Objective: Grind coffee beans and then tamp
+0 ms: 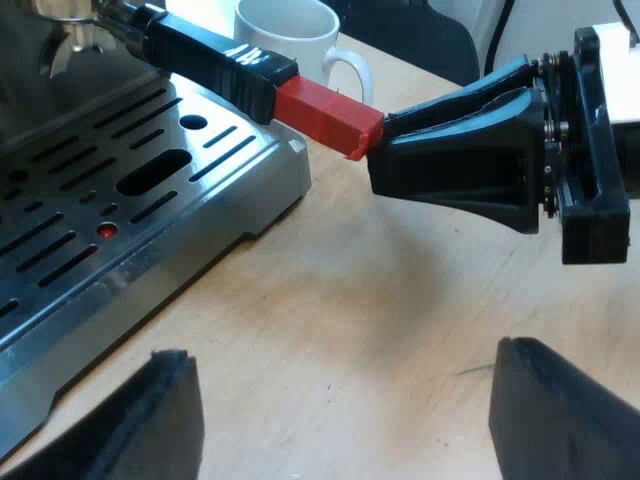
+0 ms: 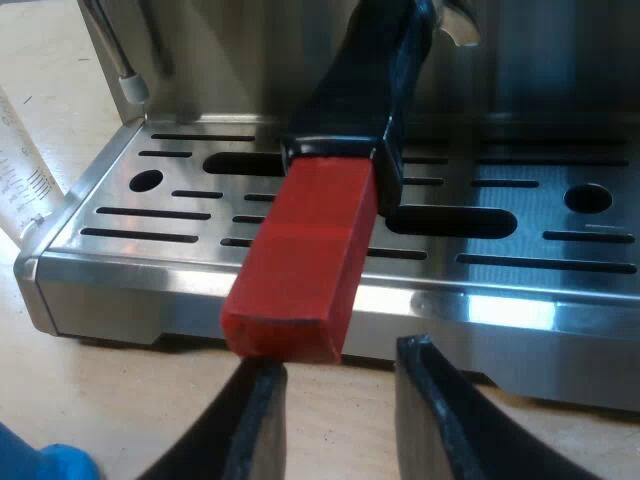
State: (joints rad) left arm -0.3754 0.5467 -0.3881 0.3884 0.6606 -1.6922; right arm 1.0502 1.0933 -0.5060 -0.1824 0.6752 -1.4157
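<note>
The handle [image 2: 300, 260] tip is flanked by parted right gripper [image 2: 335, 358]; it should be slid deeper, centred, before clenching; left gripper [image 1: 345, 350] is spread.

The right gripper [image 2: 335, 405] holds its two fingers apart. The red end [image 2: 300, 260] of the holder's handle sits just ahead of the gap, nearer one fingertip (whether they touch I cannot tell). Beyond it the dark handle [image 2: 370, 80] rises toward the espresso machine [image 2: 250, 50], crossing above the slotted drip tray [image 2: 520, 250]. A measuring glass [image 2: 20, 170] stands just beside the tray.
</note>
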